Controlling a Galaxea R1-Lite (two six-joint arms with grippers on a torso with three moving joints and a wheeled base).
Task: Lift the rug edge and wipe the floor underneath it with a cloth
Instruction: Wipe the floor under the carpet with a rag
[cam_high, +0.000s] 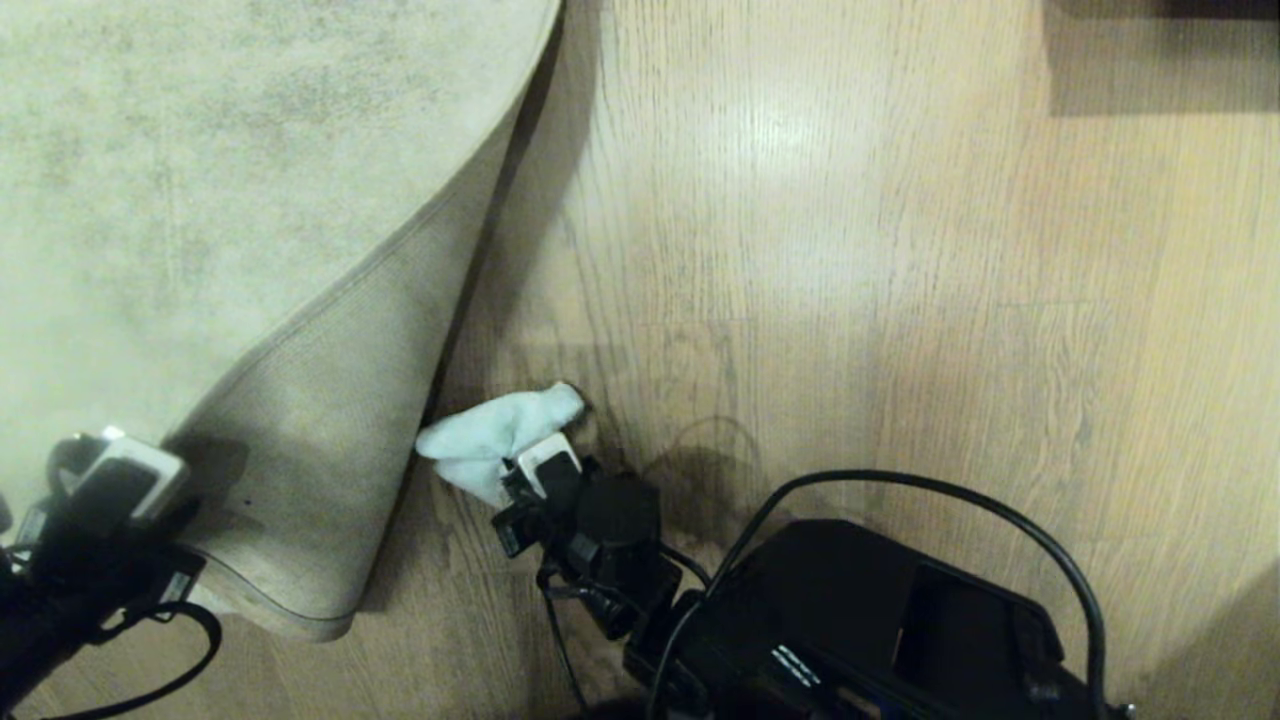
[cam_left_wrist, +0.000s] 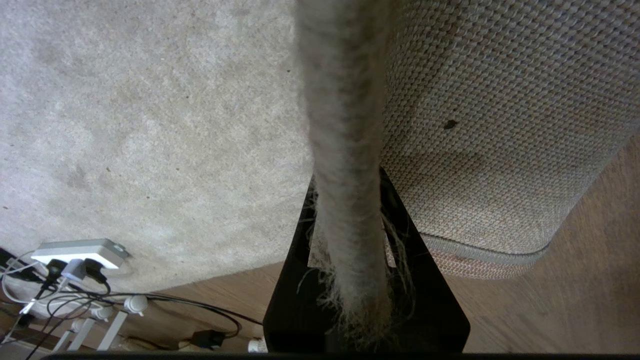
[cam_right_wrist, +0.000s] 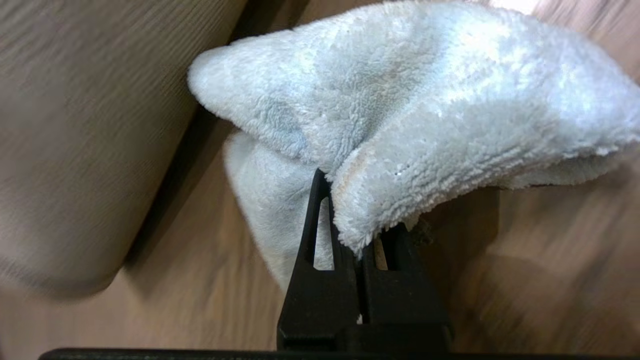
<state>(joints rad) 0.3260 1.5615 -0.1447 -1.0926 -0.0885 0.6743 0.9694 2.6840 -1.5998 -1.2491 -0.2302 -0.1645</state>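
The rug edge (cam_high: 300, 615) is lifted at the left of the head view, its corner curled over so the tan woven backing (cam_high: 330, 430) faces up. My left gripper (cam_high: 165, 500) is shut on that edge; in the left wrist view the fuzzy rug edge (cam_left_wrist: 345, 150) runs between the black fingers (cam_left_wrist: 425, 280) of the left gripper (cam_left_wrist: 347, 240). My right gripper (cam_high: 530, 465) is shut on the pale blue cloth (cam_high: 495, 430), which lies low on the wooden floor (cam_high: 850, 300) right beside the raised rug. The cloth (cam_right_wrist: 400, 100) bunches over the right gripper (cam_right_wrist: 357, 220).
A grey power strip (cam_left_wrist: 80, 252) with plugs and black cables lies on the rug's flat part near its border. My black right arm and its cable (cam_high: 880, 600) fill the lower right of the head view. A dark object (cam_high: 1160, 40) stands at the far right.
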